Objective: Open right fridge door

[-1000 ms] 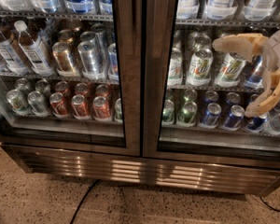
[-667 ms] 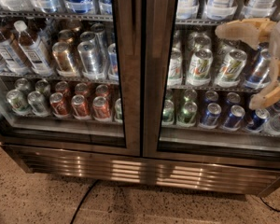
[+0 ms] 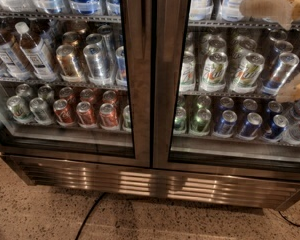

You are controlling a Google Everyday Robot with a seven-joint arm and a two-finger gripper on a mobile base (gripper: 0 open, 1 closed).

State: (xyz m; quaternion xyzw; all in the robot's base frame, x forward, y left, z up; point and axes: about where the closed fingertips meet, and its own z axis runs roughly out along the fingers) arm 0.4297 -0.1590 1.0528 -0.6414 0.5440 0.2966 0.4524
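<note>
The right fridge door (image 3: pixel 166 99) is a tall glass pane in a dark brushed-metal frame, standing closed against its twin on the left. Behind its glass are green-and-white cans (image 3: pixel 212 71) on one shelf and blue cans (image 3: pixel 225 123) below them. My gripper (image 3: pixel 261 49) hangs in front of the upper right part of this door's glass, at the frame's right edge. Its two beige fingers are spread wide, the upper one (image 3: pixel 270 6) near the top shelf and the lower one (image 3: pixel 295 88) beside the can shelf, with nothing between them. I see no handle.
The left fridge door (image 3: pixel 137 84) is closed, with red and copper cans and white-capped bottles behind it. A metal vent grille (image 3: pixel 140 181) runs below both doors. A black cable (image 3: pixel 90 216) lies on the speckled floor (image 3: pixel 35 209) in front.
The gripper has risen in front of the right door's glass, its upper finger now up at the top shelf. Both doors stay closed.
</note>
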